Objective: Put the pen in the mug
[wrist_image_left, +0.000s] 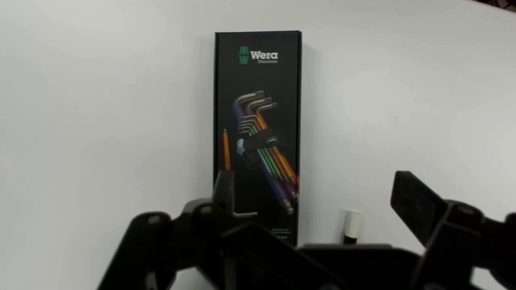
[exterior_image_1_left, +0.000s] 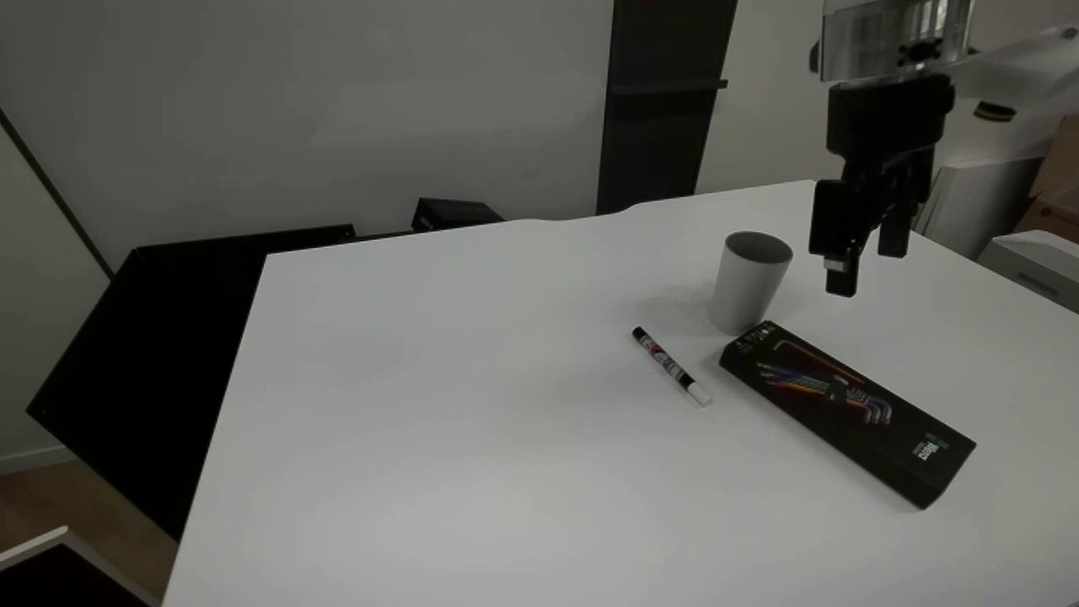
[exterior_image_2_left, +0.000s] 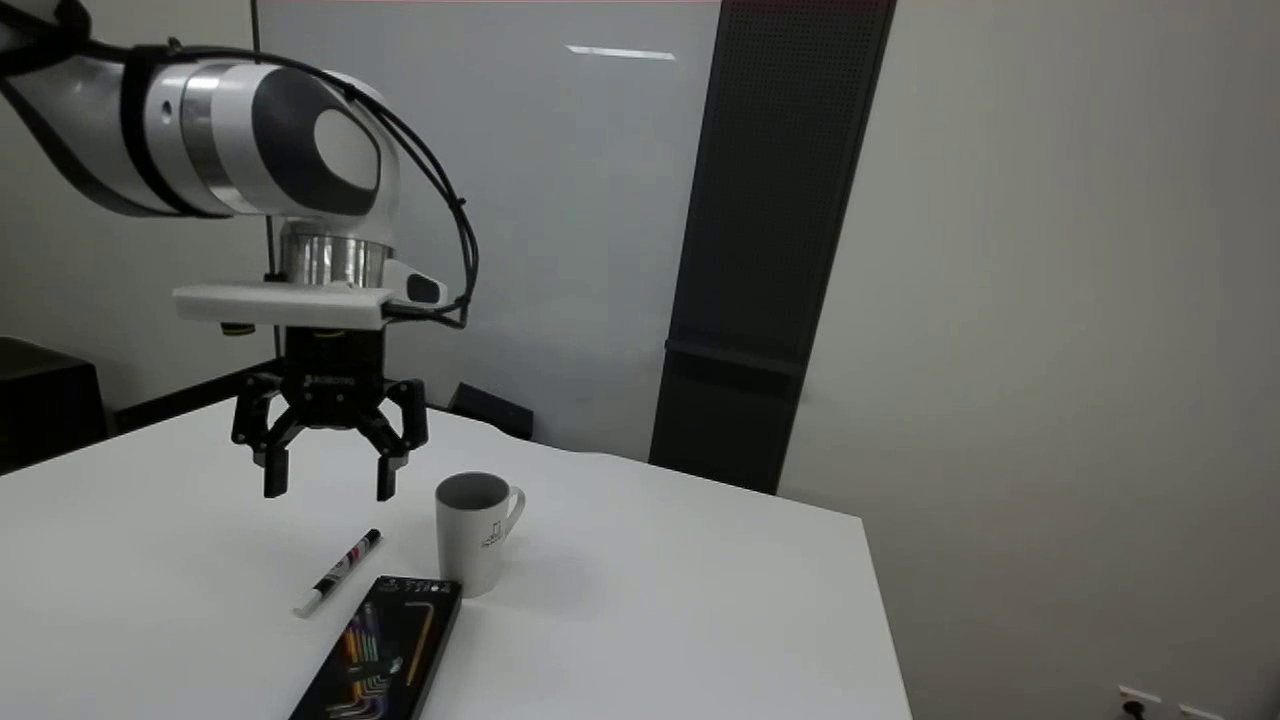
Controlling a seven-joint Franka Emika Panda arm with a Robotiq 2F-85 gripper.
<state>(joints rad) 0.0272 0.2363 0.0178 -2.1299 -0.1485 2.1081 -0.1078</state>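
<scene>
Gripper point(exterior_image_2_left: 330, 490): fingers point(exterior_image_2_left: 276, 475) spread wide, nothing held; we have it pointing down, well above the table point(exterior_image_1_left: 405, 421).
Pen point(exterior_image_1_left: 672, 366): flat on the table beside the box point(exterior_image_1_left: 845, 411), apart from the mug point(exterior_image_1_left: 748, 288) and not yet in it; only its white end point(wrist_image_left: 353, 224) shows in the wrist view.
Fingers: in the wrist view they stand to either side of the pen's line, so we judge little wrist turn is needed to close across it.
Box: one finger overlaps it in that view, so we should shift off it toward the pen, and along the pen's length, before going down.
Pen-to-box room: narrow; we do well to bring the fingers nearer each other first, so one fits in without nudging the box.
White end: we would grip nearer to it, leaving the black end point(exterior_image_1_left: 638, 334), closer to the mug, free to lead in.
Table: we go down close to it and squeeze gently, since a round pen may roll if one finger touches first.
Mug: upright, just beside the box; whether they touch we cannot tell. We should lift above it before tipping the pen in.
</scene>
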